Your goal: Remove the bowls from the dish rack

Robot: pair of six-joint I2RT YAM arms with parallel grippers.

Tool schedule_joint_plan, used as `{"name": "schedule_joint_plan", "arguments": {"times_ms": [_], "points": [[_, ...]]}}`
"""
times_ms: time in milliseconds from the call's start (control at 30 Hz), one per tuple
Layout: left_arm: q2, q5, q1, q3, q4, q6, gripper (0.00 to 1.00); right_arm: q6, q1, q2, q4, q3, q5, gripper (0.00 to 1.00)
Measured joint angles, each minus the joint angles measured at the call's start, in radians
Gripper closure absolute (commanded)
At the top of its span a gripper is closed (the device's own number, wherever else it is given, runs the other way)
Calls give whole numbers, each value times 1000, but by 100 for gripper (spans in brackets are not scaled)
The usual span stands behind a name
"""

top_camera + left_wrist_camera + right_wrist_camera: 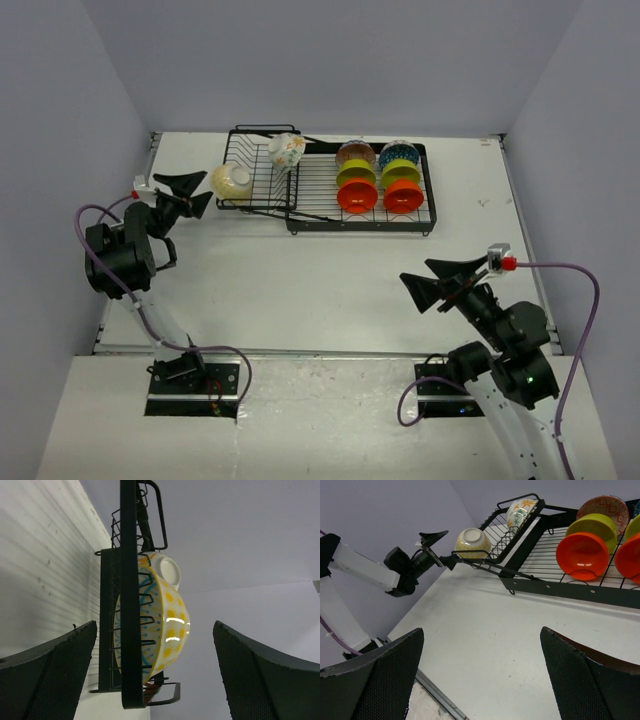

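The black wire dish rack [318, 222] lies at the back of the table, with its basket [262, 190] on the left and its flat tray [322, 180] on the right. A yellow-dotted bowl [232, 182] stands on edge at the basket's left end. A white patterned bowl [287, 151] is at the basket's back right. Several bowls stand in two rows in the tray, the front ones orange [357, 196]. My left gripper [208, 186] is open and empty just left of the yellow-dotted bowl [172, 625]. My right gripper [414, 270] is open and empty over the table in front of the tray.
The white table [300, 290] is walled at the back and both sides. Its near edge has a metal strip [300, 352]. In the right wrist view, the left arm [365, 570] reaches toward the rack's left end [470, 560]. The right gripper [481, 630] faces bare tabletop.
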Motion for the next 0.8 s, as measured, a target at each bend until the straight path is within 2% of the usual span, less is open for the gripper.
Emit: {"name": "schedule_joint_plan", "arguments": {"times_ms": [167,533,800], "points": [[47,15,0,0,3,-55,4,0,0,13,12,-9,0,1],[49,38,-9,32,12,-115,5,-3,0,27,17,-16,-1,1],[48,39,-14,35,14,-142,11,-3,0,27,18,-17,-3,1]]}}
